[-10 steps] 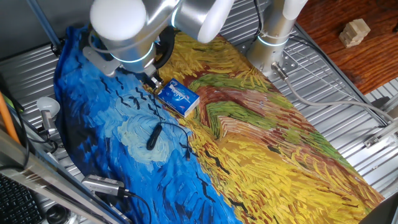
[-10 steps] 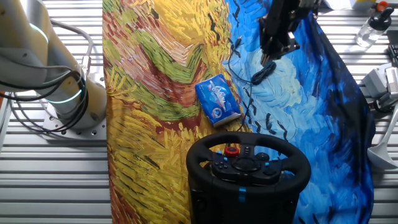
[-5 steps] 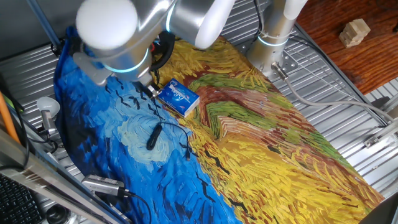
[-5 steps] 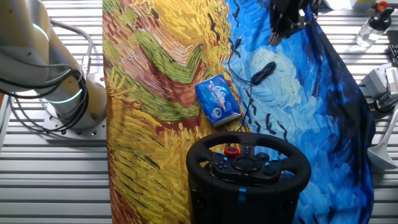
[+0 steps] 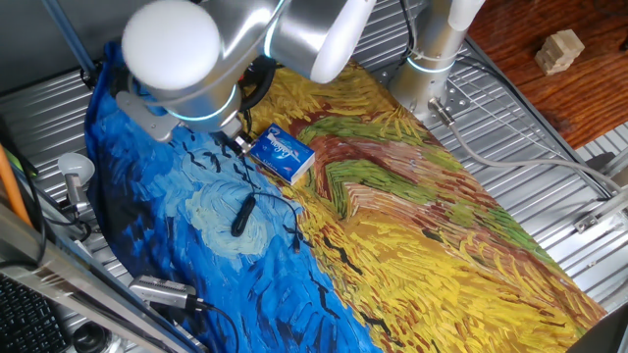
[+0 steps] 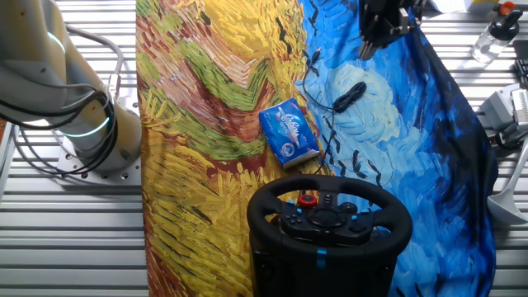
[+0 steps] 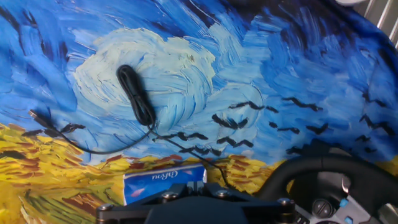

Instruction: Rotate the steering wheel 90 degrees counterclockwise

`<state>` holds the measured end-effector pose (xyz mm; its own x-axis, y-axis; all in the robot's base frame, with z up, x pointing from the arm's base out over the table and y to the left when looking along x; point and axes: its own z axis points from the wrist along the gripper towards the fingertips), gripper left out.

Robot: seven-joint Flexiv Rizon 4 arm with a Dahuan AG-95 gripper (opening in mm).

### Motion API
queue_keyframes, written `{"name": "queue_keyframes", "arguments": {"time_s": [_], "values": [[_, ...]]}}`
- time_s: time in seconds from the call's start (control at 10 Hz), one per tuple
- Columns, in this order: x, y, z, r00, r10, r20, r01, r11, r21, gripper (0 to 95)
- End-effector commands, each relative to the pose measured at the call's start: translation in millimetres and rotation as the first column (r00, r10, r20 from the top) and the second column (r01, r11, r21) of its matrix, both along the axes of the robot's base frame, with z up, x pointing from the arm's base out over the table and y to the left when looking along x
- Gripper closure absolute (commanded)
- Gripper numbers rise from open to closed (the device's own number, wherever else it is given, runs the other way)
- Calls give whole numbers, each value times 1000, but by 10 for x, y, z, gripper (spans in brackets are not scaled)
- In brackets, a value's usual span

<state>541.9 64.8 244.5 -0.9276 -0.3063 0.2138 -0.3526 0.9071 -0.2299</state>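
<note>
The black steering wheel (image 6: 330, 216) stands at the near edge of the cloth in the other fixed view, its hub with a red button facing up. In one fixed view only a bit of its rim (image 5: 263, 80) shows behind my arm. In the hand view its rim (image 7: 323, 171) sits at the lower right. My gripper (image 6: 369, 48) hangs in the air over the blue part of the cloth, well away from the wheel. Its fingers (image 7: 196, 185) look pressed together with nothing between them. The gripper tip (image 5: 235, 142) shows below my arm's big joint.
A blue tissue pack (image 6: 289, 132) lies between the gripper and the wheel. A black cable with a bundled middle (image 6: 349, 95) lies on the cloth under the gripper. The robot base (image 6: 82, 124) stands to the left. Bottles and gear (image 6: 495, 33) stand at the right.
The gripper has risen and moved away from the cable and the wheel over the first half second, then stayed almost still. The wheel has not turned.
</note>
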Motion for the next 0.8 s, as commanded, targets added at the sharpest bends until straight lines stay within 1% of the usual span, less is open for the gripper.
{"name": "queue_keyframes", "arguments": {"time_s": [0.1, 0.4, 0.5, 0.6, 0.7, 0.8], "values": [[10, 10, 2, 1000, -2, -10, 2, 1000, -15, 950], [10, 10, 2, 1000, -2, -12, 2, 999, -40, 950], [10, 10, 2, 1000, 18, -22, -20, 997, -72, 950], [10, 10, 2, 998, 48, -39, -53, 991, -123, 950], [10, 10, 2, 995, 80, -63, -90, 980, -179, 950], [10, 10, 2, 992, 96, -82, -111, 973, -204, 950]]}}
